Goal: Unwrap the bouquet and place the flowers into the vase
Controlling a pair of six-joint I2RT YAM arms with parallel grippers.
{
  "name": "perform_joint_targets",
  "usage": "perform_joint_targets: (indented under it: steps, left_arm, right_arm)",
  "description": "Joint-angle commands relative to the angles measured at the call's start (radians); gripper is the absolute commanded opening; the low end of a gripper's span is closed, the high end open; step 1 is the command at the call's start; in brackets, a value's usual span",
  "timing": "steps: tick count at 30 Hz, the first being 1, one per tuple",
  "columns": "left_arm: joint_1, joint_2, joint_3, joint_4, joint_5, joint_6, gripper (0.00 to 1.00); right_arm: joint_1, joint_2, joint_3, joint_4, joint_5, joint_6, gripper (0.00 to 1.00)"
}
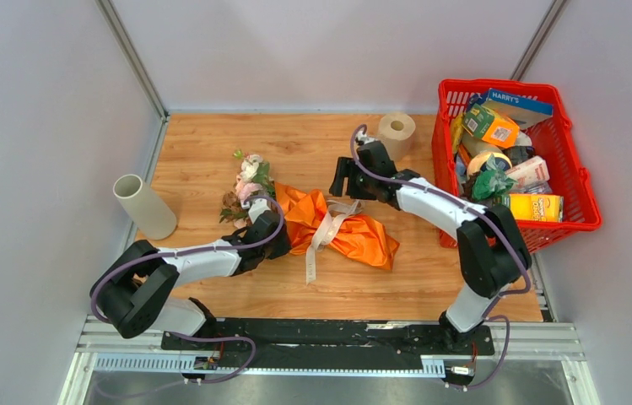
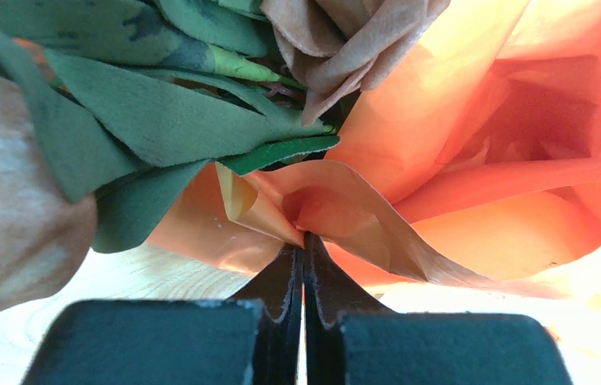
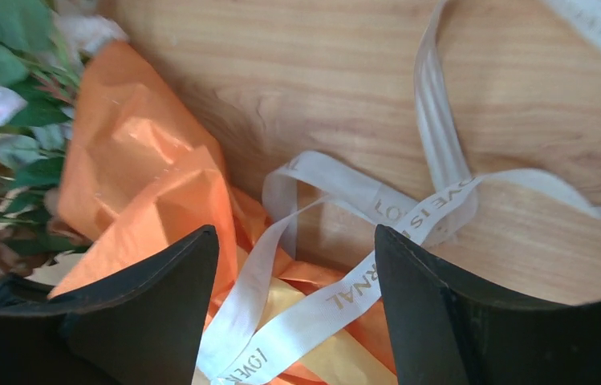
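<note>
Left end effector (image 2: 303, 237), closed on a fold of the orange paper (image 2: 473, 160); bouquet (image 1: 361, 240) lying mid-surface (image 1: 430, 283), flowers (image 1: 249, 180) pointing far-left. Right end effector (image 3: 297, 234), jaws apart, above the loose ribbon (image 3: 337, 301). Vase (image 1: 145, 207) at the left edge, apart from the bouquet.

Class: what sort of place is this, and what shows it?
Probably a robot lab test cell: two arms on a metal rail, a wooden tabletop walled by grey panels, a red basket of props.

"HARRY'S" on box (image 1: 519, 103), "LOVE" on ribbon (image 3: 345, 301)
</note>
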Motion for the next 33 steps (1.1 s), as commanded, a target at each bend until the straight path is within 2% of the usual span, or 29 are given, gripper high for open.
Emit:
perform_joint_targets:
  steps: [1,10,17,21,23,24,25,30,33]
  left_arm:
    - [0.001,0.004,-0.034,-0.056,0.020,0.025,0.00]
    - [0.001,0.010,-0.048,-0.020,0.033,0.022,0.00]
    - [-0.001,0.013,-0.051,-0.014,0.037,0.024,0.00]
    - [-0.001,0.013,-0.051,-0.007,0.039,0.024,0.00]
    - [-0.001,0.013,-0.056,-0.003,0.040,0.021,0.00]
    - [-0.001,0.015,-0.056,-0.003,0.042,0.019,0.00]
    - [-0.001,0.016,-0.059,0.001,0.042,0.019,0.00]
    - [-0.002,0.018,-0.064,0.001,0.046,0.017,0.00]
    - [-0.004,0.013,-0.070,0.001,0.045,0.014,0.00]
  right_arm:
    - [0.021,0.058,-0.018,-0.005,0.055,0.095,0.75]
    - [0.060,0.152,-0.010,-0.064,0.308,0.110,0.77]
    - [0.083,0.258,0.040,-0.083,0.385,0.136,0.82]
    - [0.087,0.342,0.102,-0.104,0.400,0.142,0.77]
    - [0.087,0.373,0.128,-0.110,0.406,0.142,0.69]
    - [0.087,0.385,0.143,-0.112,0.409,0.141,0.59]
    - [0.087,0.402,0.155,-0.112,0.414,0.136,0.44]
    - [0.080,0.474,0.273,-0.110,0.445,0.075,0.02]
    - [0.071,0.479,0.361,-0.089,0.457,0.029,0.00]
